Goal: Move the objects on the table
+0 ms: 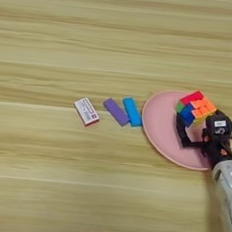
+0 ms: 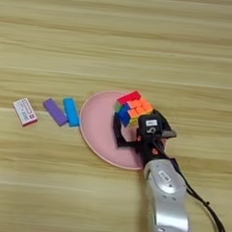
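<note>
Surface: wide light wooden table (image 2: 120, 38), horizontal grain stripes in paler and darker bands, filling both views edge to edge; nothing of the room beyond it visible.

Plate: round pink plate (image 2: 94, 126), flat on the table right of centre, near edge partly hidden under the gripper and forearm.

Cube: small multicoloured puzzle cube (image 2: 131, 105), over the far right part of the plate, tilted on a corner, red face uppermost, orange, blue and green faces showing; resting on the plate or lifted just above it, cannot tell.

Gripper: right gripper (image 2: 124, 129), over the plate, 2 black fingers (image 2: 117, 133) spread apart around the near side of the cube; 1 finger along the cube's left side, the other hidden behind the black gripper body; firm contact with the cube not readable.

Forearm: silver forearm (image 2: 167, 203), entering from the bottom edge, slanting up and left to the plate; black cable (image 2: 213, 218) looping along its right side.

Blue bar: blue bar (image 2: 70, 111), on the table just left of the plate's rim, angled.

Purple bar: purple bar (image 2: 55, 111), side by side with the blue bar, on its left, touching or nearly so.

Box: small white-and-red box (image 2: 25, 111), flat on the table, left of the purple bar, apart from it.
</note>
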